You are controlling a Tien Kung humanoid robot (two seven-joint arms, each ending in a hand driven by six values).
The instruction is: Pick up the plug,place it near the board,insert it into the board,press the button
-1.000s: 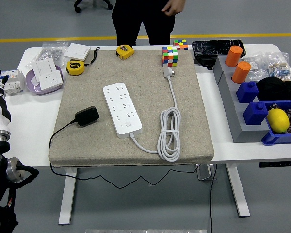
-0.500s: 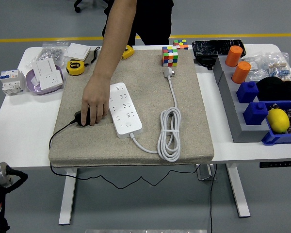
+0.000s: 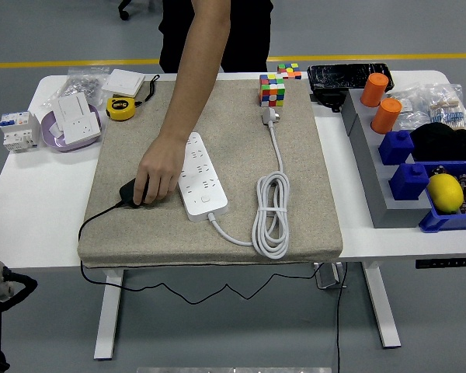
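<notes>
White height-adjustable table [image 3: 31, 210] on a grey floor; a yellow line [image 3: 62, 63] runs across the floor behind it. A beige woven mat [image 3: 295, 225] covers the table's middle.

On the mat: a white multi-socket power strip [image 3: 202, 180], lying lengthwise, its thick white cable coiled [image 3: 270, 217] to its right and ending in a white plug [image 3: 270, 116] near the far edge. A multicoloured puzzle cube [image 3: 272, 90] stands just behind that plug.

A person stands at the far side. The person's bare arm reaches down over the mat; the hand [image 3: 159, 177] is closed over a black plug adapter [image 3: 127, 192], just left of the power strip. The adapter's thin black cord [image 3: 89, 221] runs off the mat's near-left edge and hangs below the table.

On the mat's far-left corner: yellow tape measure. Left of the mat: white wall sockets on a lilac tray [image 3: 71, 122], a white circuit breaker [image 3: 19, 130].

Right of the mat: grey stepped rack [image 3: 373, 167] with two orange cylinders [image 3: 380, 102], blue blocks [image 3: 404, 163], a yellow lemon [image 3: 444, 192] in a blue bin.

Robot: only a bit of black left-arm hardware [image 3: 0, 284] shows at the lower left edge, below table level. Neither robot hand is in view, so the state of their fingers cannot be told.
</notes>
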